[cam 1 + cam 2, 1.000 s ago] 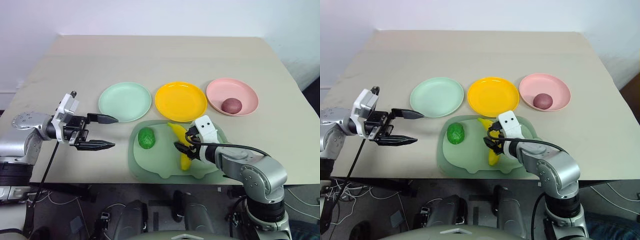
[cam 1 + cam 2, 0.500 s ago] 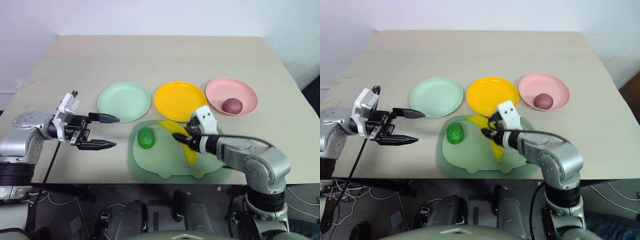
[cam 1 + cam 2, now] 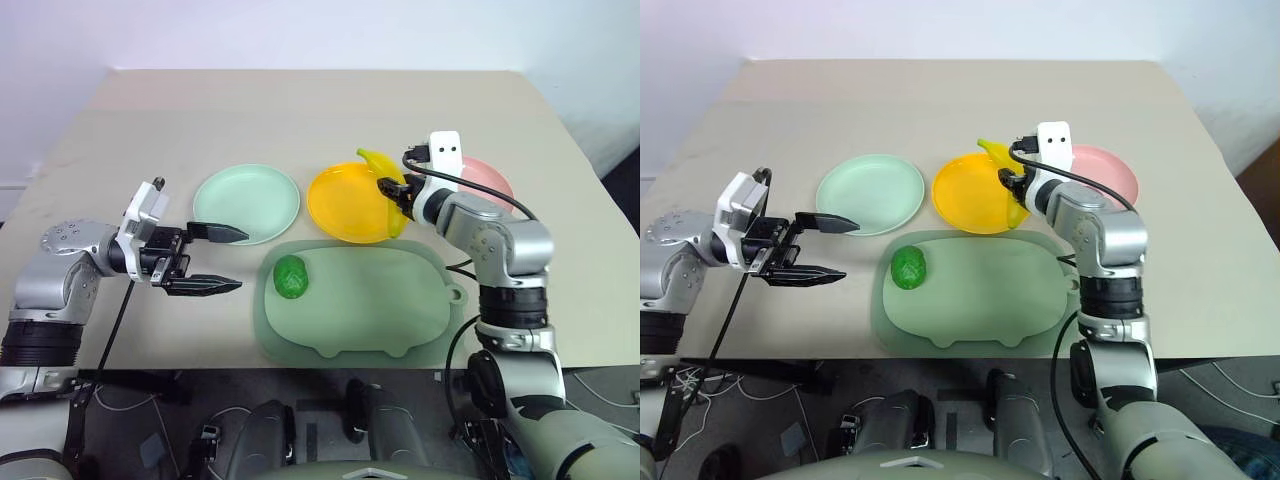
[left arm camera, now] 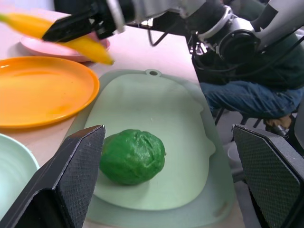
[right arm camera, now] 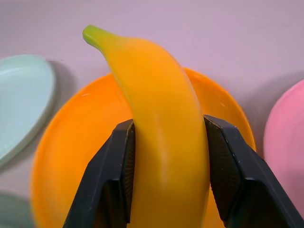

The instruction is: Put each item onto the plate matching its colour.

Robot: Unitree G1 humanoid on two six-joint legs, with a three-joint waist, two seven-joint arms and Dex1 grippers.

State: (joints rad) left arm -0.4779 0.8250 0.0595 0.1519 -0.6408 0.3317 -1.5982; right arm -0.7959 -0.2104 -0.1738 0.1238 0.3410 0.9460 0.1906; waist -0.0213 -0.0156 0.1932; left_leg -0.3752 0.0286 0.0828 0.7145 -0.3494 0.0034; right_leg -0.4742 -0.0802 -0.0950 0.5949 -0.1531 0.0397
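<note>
The table point(image 3: 300, 110) carries a pig-shaped board point(image 3: 360, 320) at its near edge, with three plates in a row just behind it: a mint plate point(image 3: 245, 205), a yellow plate point(image 3: 345, 205) in the middle, and a pink plate point(image 3: 490, 178) toward the right edge, largely hidden behind the right arm.

Step in hand: delivery of the banana point(image 3: 385, 178) to the yellow plate. The right gripper point(image 5: 166, 156) is clenched on the banana at mid-length, one black finger on each side, and holds it in the air over the right part of the yellow plate. The banana is clear of the plate surface, its green-tipped stem pointing toward the far edge of the table.

The left gripper point(image 3: 215, 260) stands released and empty over bare table off the left end of the board, with jaws spread wide and pointing toward the green fruit point(image 3: 291, 276). That fruit lies on the left end of the board, untouched. Whether the red fruit is on the pink plate cannot be told from here.

Judgement: the next move calls for lowering the banana toward the plate centre and letting go. Release from the present height, near the rim, risks a bounce or roll off the plate. The green fruit is still to be moved to the mint plate.
</note>
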